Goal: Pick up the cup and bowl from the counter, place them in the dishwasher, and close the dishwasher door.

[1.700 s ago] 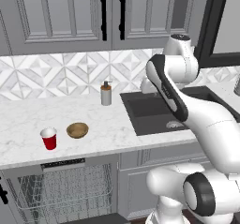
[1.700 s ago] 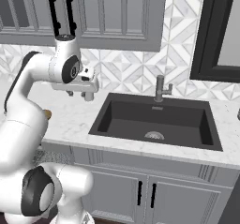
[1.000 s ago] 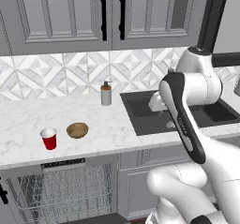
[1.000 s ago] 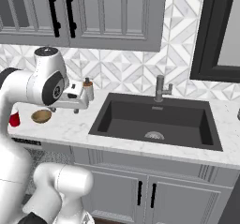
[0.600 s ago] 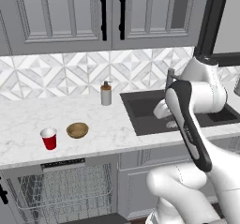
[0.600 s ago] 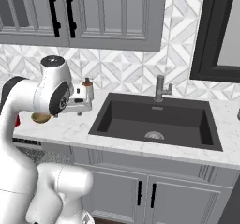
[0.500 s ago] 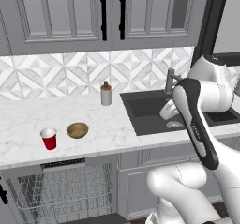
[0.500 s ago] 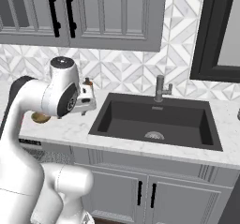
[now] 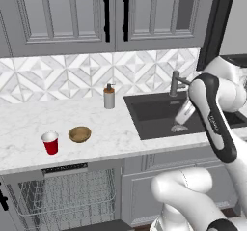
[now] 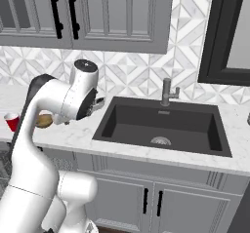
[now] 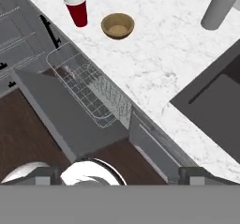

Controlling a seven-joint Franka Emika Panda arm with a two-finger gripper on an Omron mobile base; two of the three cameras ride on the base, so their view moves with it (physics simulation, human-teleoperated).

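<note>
On the counter (image 9: pixel 29 128), cup (image 9: pixel 50 142) beside bowl (image 9: pixel 79 134); fingers' spread unclear; no writing legible.

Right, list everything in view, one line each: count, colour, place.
cup: one, red with white rim, upright on the counter, left of the bowl
bowl: one, tan-brown, on the counter beside the cup
soap dispenser: one, grey, near the sink's back left corner
counter: one, white marble
sink: one, dark, set in the counter
faucet: one, grey, behind the sink
dishwasher: one, open, grey wire rack, below the cup
dishwasher door: one, dropped open
upper cabinets: grey, black handles
gripper: dark fingertips, bottom of hand view
</note>
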